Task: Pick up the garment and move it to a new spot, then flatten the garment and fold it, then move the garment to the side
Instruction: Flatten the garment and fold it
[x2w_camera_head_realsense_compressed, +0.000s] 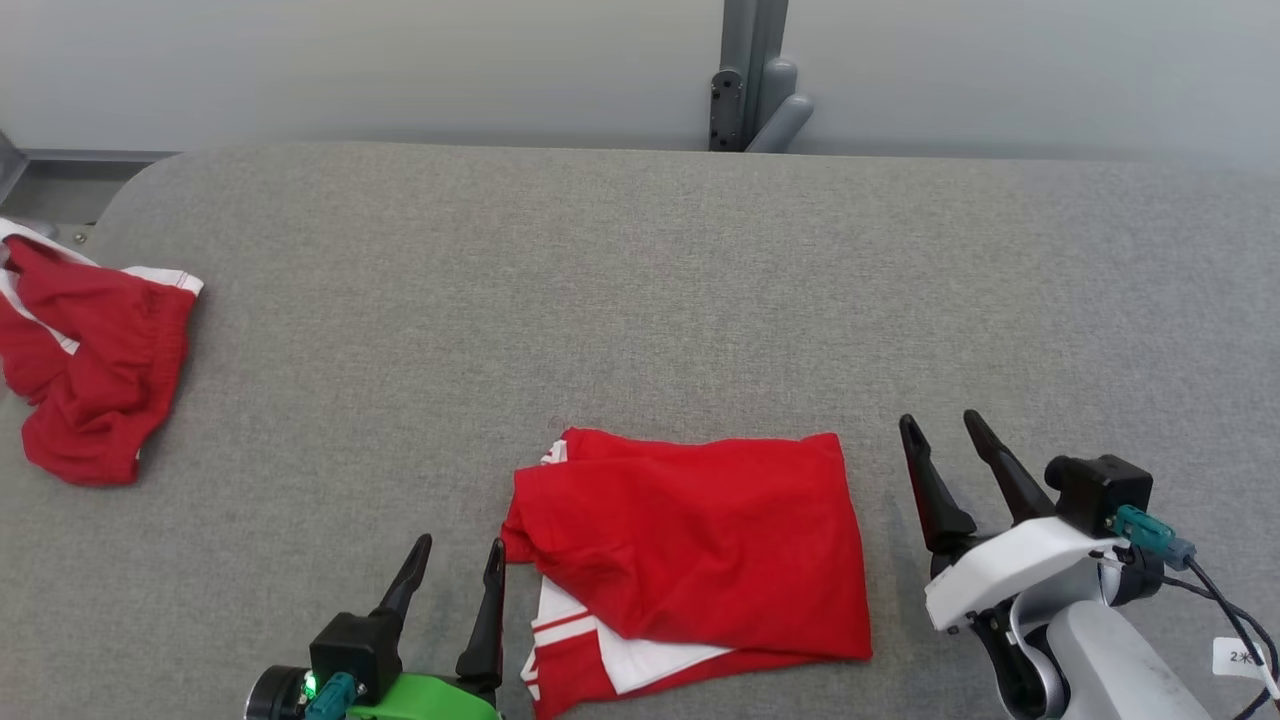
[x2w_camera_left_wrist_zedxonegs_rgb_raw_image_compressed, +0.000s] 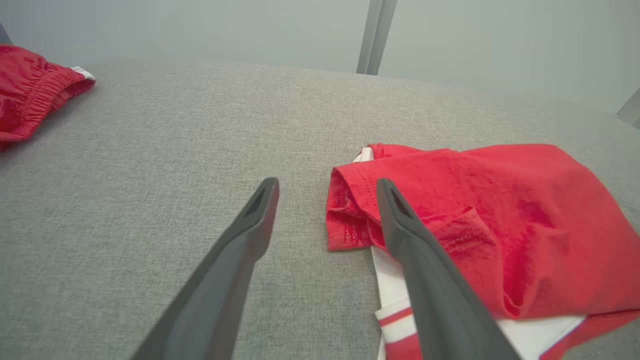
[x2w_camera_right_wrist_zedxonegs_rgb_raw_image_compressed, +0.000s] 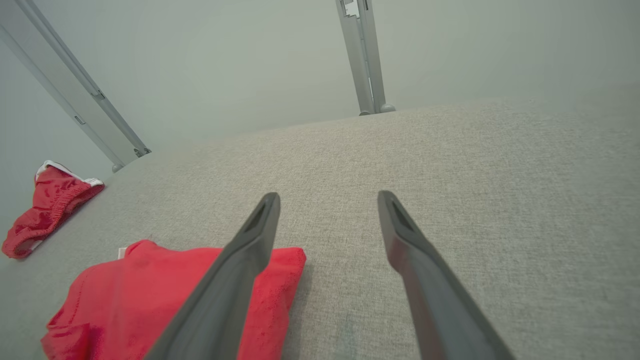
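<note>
A red garment with white trim (x2w_camera_head_realsense_compressed: 690, 550) lies folded near the front middle of the grey table (x2w_camera_head_realsense_compressed: 640, 300). My left gripper (x2w_camera_head_realsense_compressed: 462, 545) stands open just off its left edge, nothing between the fingers; in the left wrist view the garment (x2w_camera_left_wrist_zedxonegs_rgb_raw_image_compressed: 500, 220) lies right of and partly behind the right finger (x2w_camera_left_wrist_zedxonegs_rgb_raw_image_compressed: 415, 260), and my left gripper (x2w_camera_left_wrist_zedxonegs_rgb_raw_image_compressed: 327, 187) is empty. My right gripper (x2w_camera_head_realsense_compressed: 940, 425) hangs open a little right of the garment's right edge. In the right wrist view the garment (x2w_camera_right_wrist_zedxonegs_rgb_raw_image_compressed: 150, 300) sits at lower left, with my right gripper (x2w_camera_right_wrist_zedxonegs_rgb_raw_image_compressed: 327, 197) over bare table.
A second red garment with white trim (x2w_camera_head_realsense_compressed: 85, 360) lies bunched at the table's left edge, also seen as red shorts (x2w_camera_left_wrist_zedxonegs_rgb_raw_image_compressed: 30, 95) and as a red heap (x2w_camera_right_wrist_zedxonegs_rgb_raw_image_compressed: 47, 207). A grey post (x2w_camera_head_realsense_compressed: 750, 75) rises behind the table's far edge.
</note>
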